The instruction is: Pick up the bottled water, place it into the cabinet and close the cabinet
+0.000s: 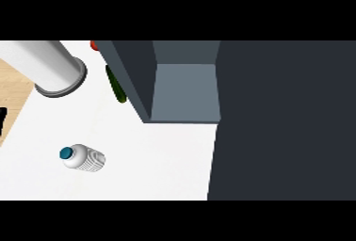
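The bottled water (83, 158) is a white ribbed bottle with a teal cap, standing on the white counter (153, 160) at the lower left. The cabinet (184, 89) is open at the upper middle, showing a grey-blue inner floor with nothing on it. Its dark door (281, 122) fills the right side of the view. A pale grey cylinder with a dark ring end (52, 68), apparently a forearm, slants in from the top left, well above and apart from the bottle. No hand shows on it.
A long green object (116, 85) lies against the cabinet's left wall, with a small red thing (93, 45) behind it. The counter's left edge runs diagonally past tan wood flooring (10, 80). A black sliver (2, 124) sits at the left border; I cannot tell what it is.
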### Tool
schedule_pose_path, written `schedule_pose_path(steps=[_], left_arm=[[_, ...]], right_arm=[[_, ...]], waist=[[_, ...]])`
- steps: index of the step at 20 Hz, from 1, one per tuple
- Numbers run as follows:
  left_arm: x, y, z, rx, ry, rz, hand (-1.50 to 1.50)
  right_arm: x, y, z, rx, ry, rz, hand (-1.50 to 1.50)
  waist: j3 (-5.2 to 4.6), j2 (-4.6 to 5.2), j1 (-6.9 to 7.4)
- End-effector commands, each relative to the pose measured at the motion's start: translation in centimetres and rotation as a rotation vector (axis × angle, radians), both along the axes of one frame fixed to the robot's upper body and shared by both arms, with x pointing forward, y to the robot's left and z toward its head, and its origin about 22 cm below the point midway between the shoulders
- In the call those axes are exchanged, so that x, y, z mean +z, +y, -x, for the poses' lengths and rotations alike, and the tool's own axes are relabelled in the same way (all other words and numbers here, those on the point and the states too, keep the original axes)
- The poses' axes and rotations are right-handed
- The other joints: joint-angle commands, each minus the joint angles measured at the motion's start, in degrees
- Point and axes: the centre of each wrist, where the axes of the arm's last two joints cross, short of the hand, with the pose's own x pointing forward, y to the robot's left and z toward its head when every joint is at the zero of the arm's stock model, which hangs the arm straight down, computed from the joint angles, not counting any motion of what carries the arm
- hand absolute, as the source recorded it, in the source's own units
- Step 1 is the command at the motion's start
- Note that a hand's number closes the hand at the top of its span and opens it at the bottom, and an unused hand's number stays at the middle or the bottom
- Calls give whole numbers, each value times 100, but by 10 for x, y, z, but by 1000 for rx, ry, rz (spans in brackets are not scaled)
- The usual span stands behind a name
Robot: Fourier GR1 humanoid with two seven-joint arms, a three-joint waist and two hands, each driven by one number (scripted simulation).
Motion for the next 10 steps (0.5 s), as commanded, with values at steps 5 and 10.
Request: schedule_pose_path(steps=[5, 10], left_arm=[[43, 8, 61, 29, 44, 77, -150], [53, 14, 75, 28, 62, 70, -150]], right_arm=[[26, 24, 41, 87, 28, -37, -150], [32, 27, 48, 76, 19, -29, -150]], waist=[[8, 7, 10], [7, 9, 20]])
